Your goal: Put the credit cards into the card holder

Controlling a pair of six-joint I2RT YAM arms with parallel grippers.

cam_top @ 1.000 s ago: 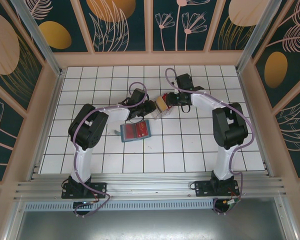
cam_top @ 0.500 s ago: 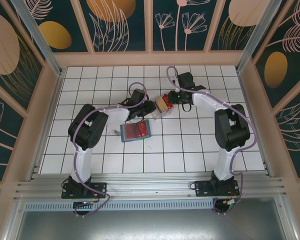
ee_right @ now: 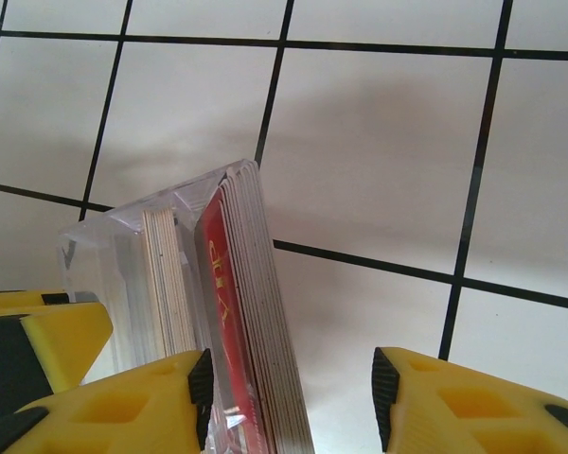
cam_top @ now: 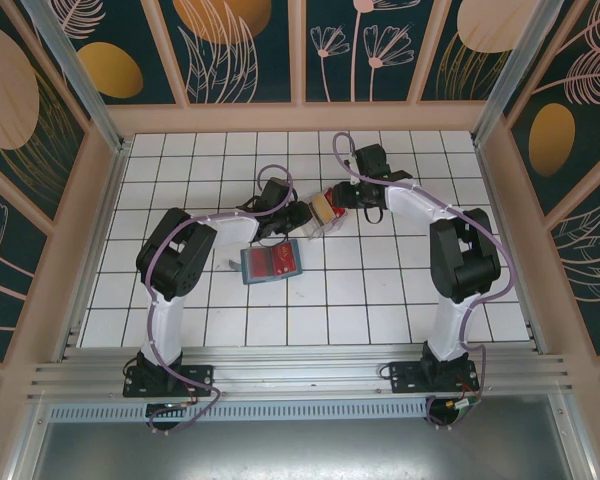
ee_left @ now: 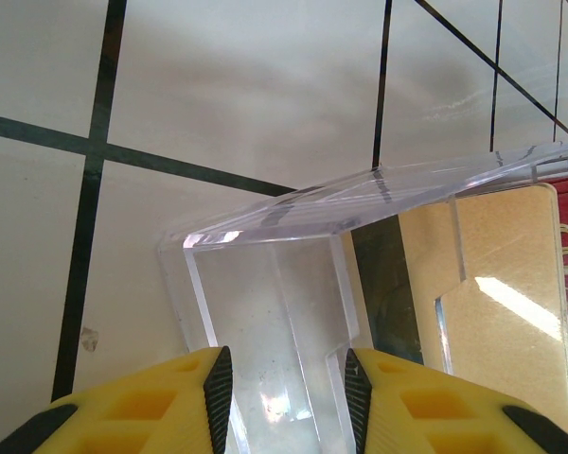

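Overhead: card holder flat on tiles. Close up: left gripper part open at clear tray, right gripper open around credit cards.

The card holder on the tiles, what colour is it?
The card holder is teal-blue with a reddish middle, clearest from the top external view.

The clear tray was glossy transparent plastic, faintly scuffed and bright along its edges. The red card looked like smooth, shiny plastic, and the tan cards were glossy and finely speckled. The white tiles were smooth with a soft sheen. The right gripper had fingers of matt yellow plastic.
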